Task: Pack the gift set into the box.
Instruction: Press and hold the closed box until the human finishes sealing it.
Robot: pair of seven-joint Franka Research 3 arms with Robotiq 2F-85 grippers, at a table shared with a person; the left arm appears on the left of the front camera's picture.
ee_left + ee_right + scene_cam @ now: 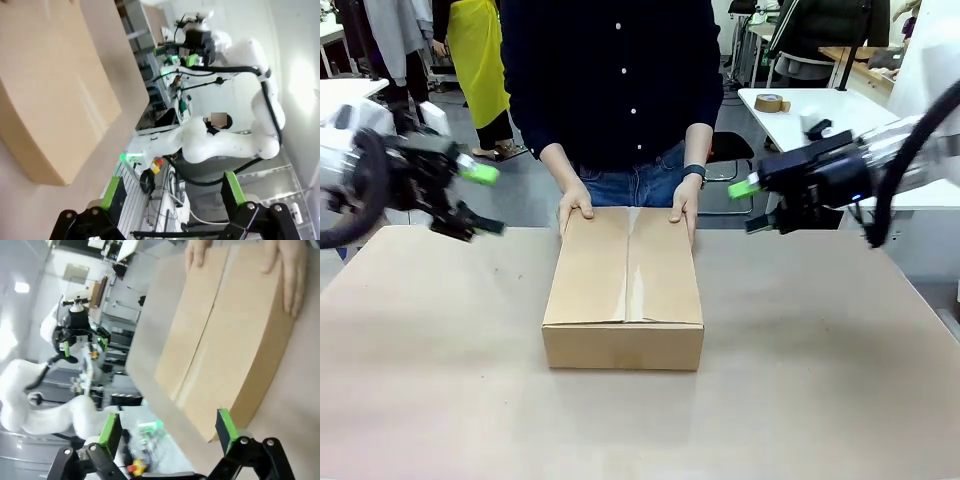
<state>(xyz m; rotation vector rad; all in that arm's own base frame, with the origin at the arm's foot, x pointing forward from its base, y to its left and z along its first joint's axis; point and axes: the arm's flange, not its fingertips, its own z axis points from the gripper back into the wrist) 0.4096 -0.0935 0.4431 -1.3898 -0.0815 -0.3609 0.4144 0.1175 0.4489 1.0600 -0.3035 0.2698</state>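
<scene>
Since the box (623,290) lies shut under the person's hands (575,207) mid-frame, packing seems done; left claw (492,200) and right claw (744,207) hang spread, empty

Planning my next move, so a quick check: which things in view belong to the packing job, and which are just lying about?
Job: box, flaps shut, on the table; the person's hands on its far end; left gripper and right gripper, both open and empty.
Lying about: tape roll on the white table behind, at the right.
</scene>
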